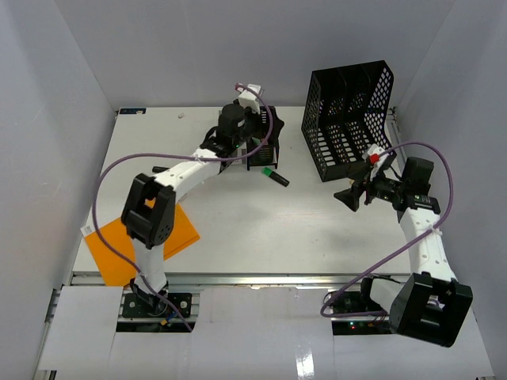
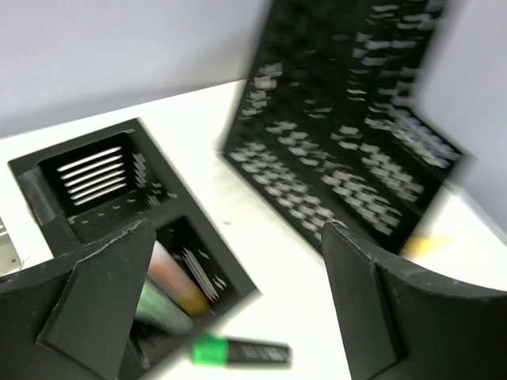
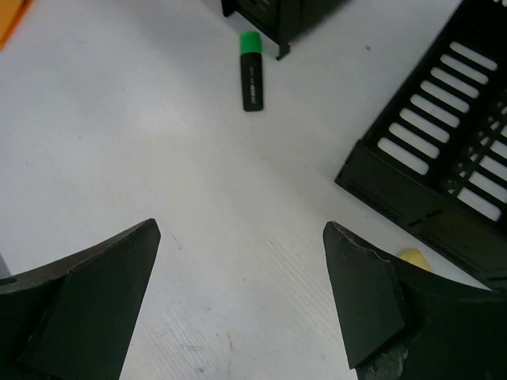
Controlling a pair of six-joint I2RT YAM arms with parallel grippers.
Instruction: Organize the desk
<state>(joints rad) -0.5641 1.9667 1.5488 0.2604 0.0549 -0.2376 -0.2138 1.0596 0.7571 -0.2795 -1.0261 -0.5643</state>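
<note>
Metal rail (image 1: 261, 279) runs along the near edge of the desk (image 1: 261, 229), a flat white tabletop closed in by white walls (image 1: 55, 119), with both arm bases bolted just in front of it. Nearest on the left, an orange sheet (image 1: 107, 252) lies flat, partly covered by the left arm. On the right side, the right gripper (image 3: 240, 237) hovers above bare tabletop with its fingers spread wide and nothing between them. A small yellow thing (image 3: 412, 258) lies on the desk just beside the base of the black mesh file rack (image 1: 348, 119).

Further back, near the middle, a black marker with a green cap (image 1: 276, 176) lies on its side, just beside a small black pen holder (image 1: 265, 146). The left gripper (image 2: 238, 261) hangs over that holder, fingers wide apart and empty. One of the holder's compartments contains something orange and green, too blurred to name. The file rack stands upright at the far right, close to the back wall.
</note>
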